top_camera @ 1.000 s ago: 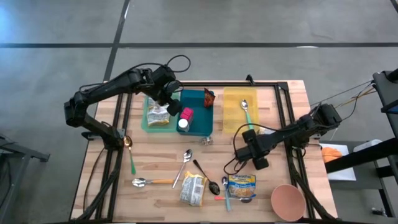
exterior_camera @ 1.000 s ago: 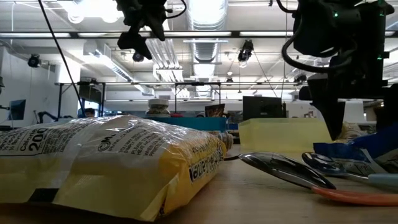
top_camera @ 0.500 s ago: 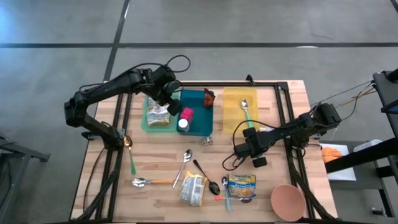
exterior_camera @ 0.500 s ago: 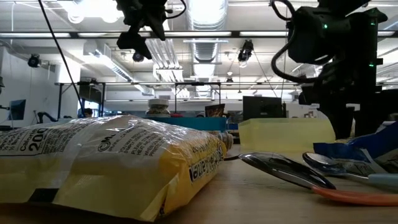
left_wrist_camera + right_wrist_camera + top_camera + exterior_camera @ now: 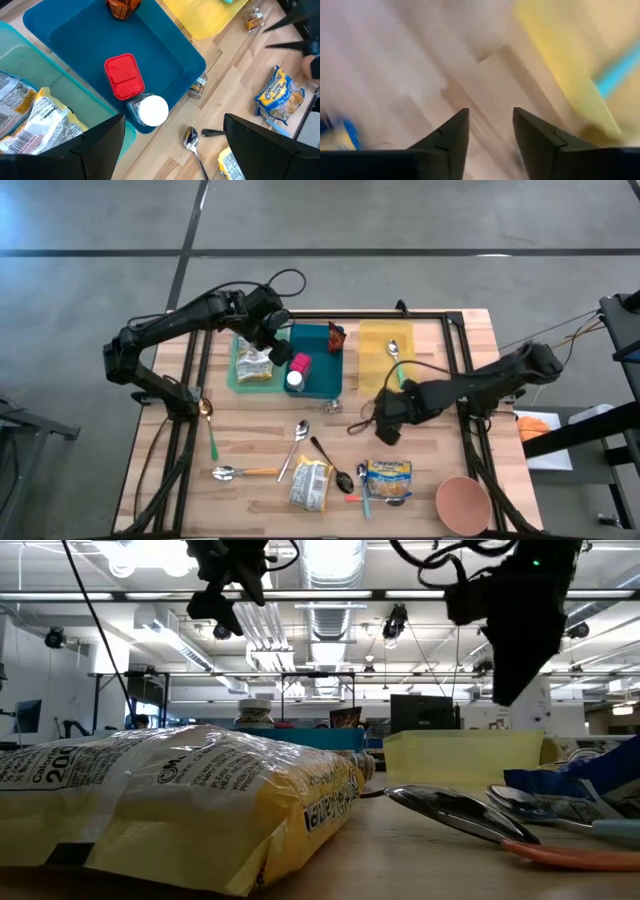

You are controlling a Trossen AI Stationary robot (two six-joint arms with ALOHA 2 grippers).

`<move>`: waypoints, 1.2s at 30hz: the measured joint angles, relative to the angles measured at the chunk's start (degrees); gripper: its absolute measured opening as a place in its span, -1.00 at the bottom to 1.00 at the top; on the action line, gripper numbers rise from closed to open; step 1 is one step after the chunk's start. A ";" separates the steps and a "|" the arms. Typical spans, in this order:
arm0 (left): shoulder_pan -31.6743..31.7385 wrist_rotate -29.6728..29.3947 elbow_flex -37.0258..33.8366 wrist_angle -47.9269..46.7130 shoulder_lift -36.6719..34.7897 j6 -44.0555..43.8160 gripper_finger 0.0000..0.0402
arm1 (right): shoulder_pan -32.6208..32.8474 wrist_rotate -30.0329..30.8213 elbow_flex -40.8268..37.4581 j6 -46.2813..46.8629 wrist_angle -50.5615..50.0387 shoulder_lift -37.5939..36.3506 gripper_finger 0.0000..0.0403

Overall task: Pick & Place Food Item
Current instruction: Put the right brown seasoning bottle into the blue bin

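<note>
High view shows the right gripper (image 5: 383, 413) above the bare wooden surface (image 5: 250, 430), beside the yellow tray (image 5: 375, 360); its jaws stand a little apart, holding nothing. The left gripper (image 5: 281, 352) hangs with jaws wide apart over the green tray (image 5: 236, 380) and blue tray (image 5: 322, 370). A blue-and-yellow food packet (image 5: 387, 481) lies near the surface's front edge.

The wooden plank worktop (image 5: 250, 435) stands on a grey concrete floor (image 5: 420, 215) crossed by dark seam lines. Seen level from the tabletop, the room behind is a large open hall with a ceiling of white beams, ducts (image 5: 335, 615) and bright strip lights (image 5: 150, 555). A dark monitor (image 5: 418, 712) stands farther back among desks and racks.
</note>
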 joint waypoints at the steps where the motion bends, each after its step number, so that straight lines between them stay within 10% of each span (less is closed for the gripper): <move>1: 0.00 -0.01 -0.01 0.02 0.00 0.01 0.70 | 0.00 1.01 0.06 6.42 -1.00 -0.97 -0.14; 11: 0.00 0.00 0.00 -0.15 0.00 0.13 0.70 | 0.55 2.51 -4.55 53.74 -8.78 -2.35 0.58; 36: 0.00 2.58 0.05 -0.71 -0.96 0.22 0.70 | 5.89 -0.64 -10.21 74.44 -8.75 3.70 0.65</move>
